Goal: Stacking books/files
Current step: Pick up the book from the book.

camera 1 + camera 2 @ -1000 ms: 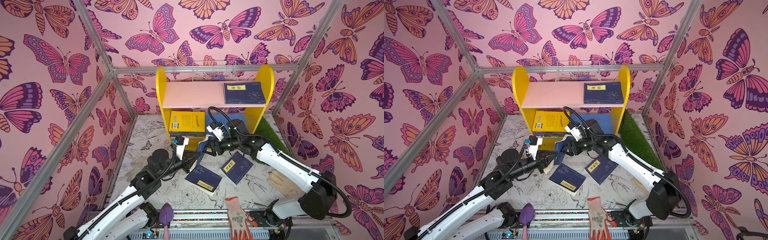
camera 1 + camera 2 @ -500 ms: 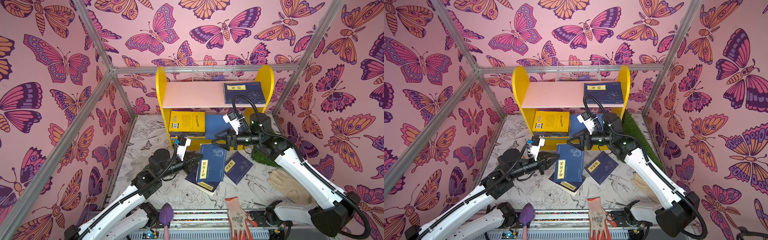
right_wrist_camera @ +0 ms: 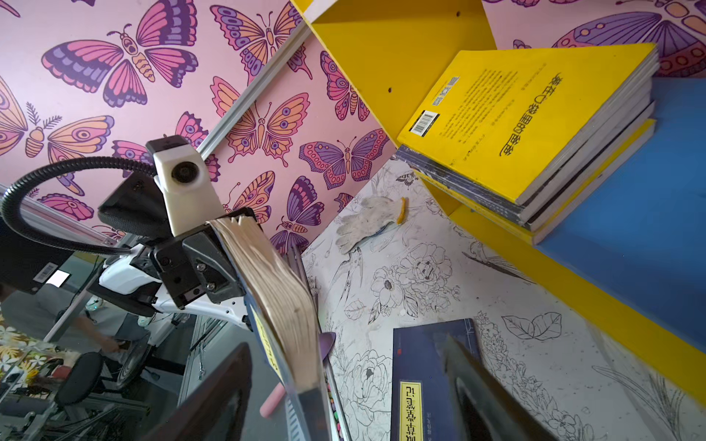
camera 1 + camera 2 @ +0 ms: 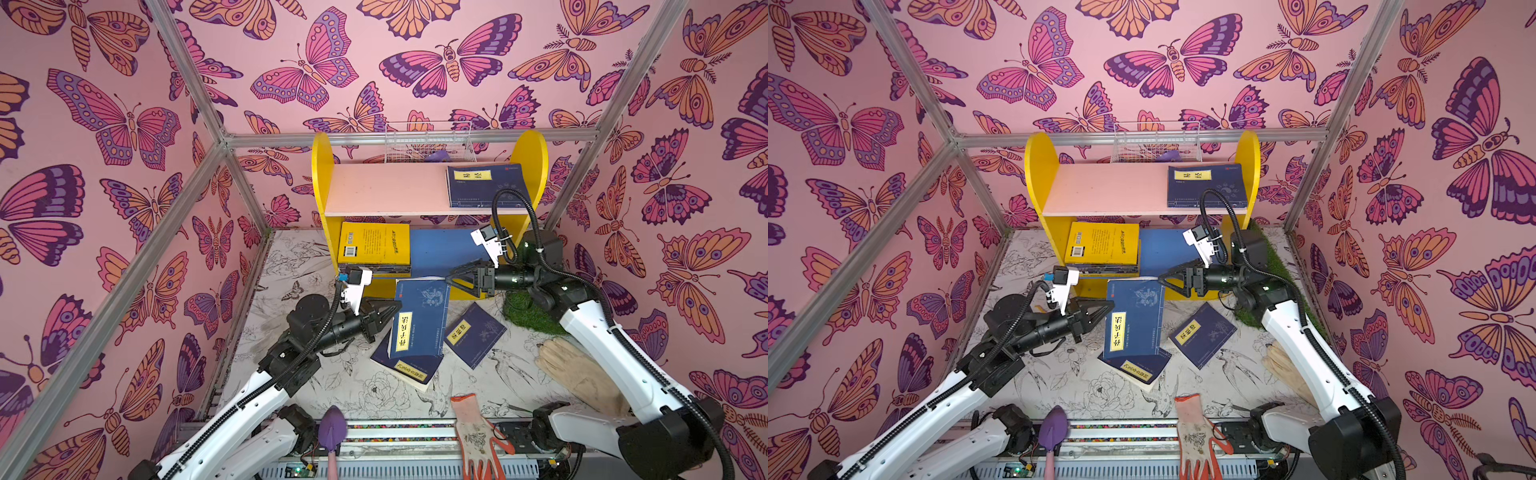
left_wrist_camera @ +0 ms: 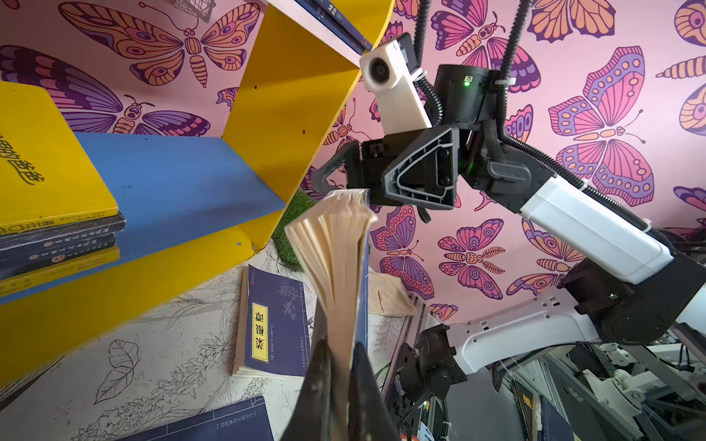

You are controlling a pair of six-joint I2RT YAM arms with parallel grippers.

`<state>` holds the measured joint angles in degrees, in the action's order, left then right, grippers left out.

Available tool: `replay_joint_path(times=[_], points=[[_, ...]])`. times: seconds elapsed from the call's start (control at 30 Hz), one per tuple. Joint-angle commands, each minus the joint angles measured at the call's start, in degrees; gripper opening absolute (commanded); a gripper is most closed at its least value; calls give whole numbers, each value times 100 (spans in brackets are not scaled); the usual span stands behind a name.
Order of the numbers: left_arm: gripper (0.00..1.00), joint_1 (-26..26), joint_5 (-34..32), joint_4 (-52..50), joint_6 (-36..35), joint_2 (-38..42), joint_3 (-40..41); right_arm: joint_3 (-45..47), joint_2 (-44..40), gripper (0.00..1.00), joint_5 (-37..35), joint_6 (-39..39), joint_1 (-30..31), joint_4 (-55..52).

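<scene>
My left gripper [image 4: 394,311] is shut on the side edge of a navy book [image 4: 419,320] with a yellow title label, holding it above the table; its pages fan out in the left wrist view [image 5: 336,259]. My right gripper [image 4: 451,281] stands open, with the book's far corner between its jaws and touching neither. On the table lie two more navy books, one [image 4: 405,370] under the held one and one [image 4: 473,334] to its right. A yellow-topped stack [image 4: 374,247] rests on the lower shelf. Another navy book [image 4: 484,185] lies on the upper shelf.
The yellow bookshelf [image 4: 322,183] stands at the back, a wire basket [image 4: 428,143] behind it. A grass patch [image 4: 528,311] lies under my right arm. A beige glove [image 4: 582,374], a white-and-orange glove [image 4: 478,432] and a purple trowel [image 4: 332,430] lie near the front edge.
The navy book, already held above the table, turned cover-up. My right arm swung to the right and its jaws spread wider off the book. The left gripper stays shut on the book.
</scene>
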<state>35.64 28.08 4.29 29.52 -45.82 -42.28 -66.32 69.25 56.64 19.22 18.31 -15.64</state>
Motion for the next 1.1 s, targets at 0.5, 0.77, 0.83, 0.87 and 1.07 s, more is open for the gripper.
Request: replay_joint_path(times=[0.5, 0.77, 0.83, 0.87, 1.07], points=[[0, -76, 76, 943, 124, -182, -214, 251, -180, 50, 655, 623, 666, 484], [0, -226, -47, 1467, 353, -239, -86, 564, -350, 40, 679, 766, 670, 443], [0, -235, -23, 1400, 331, -272, -98, 545, -377, 31, 682, 748, 666, 417], [0, -234, -11, 1369, 328, -288, -105, 522, -382, 27, 682, 742, 666, 424], [0, -233, -269, 1081, 344, -457, -144, 247, -328, 0, 673, 988, 707, 707]])
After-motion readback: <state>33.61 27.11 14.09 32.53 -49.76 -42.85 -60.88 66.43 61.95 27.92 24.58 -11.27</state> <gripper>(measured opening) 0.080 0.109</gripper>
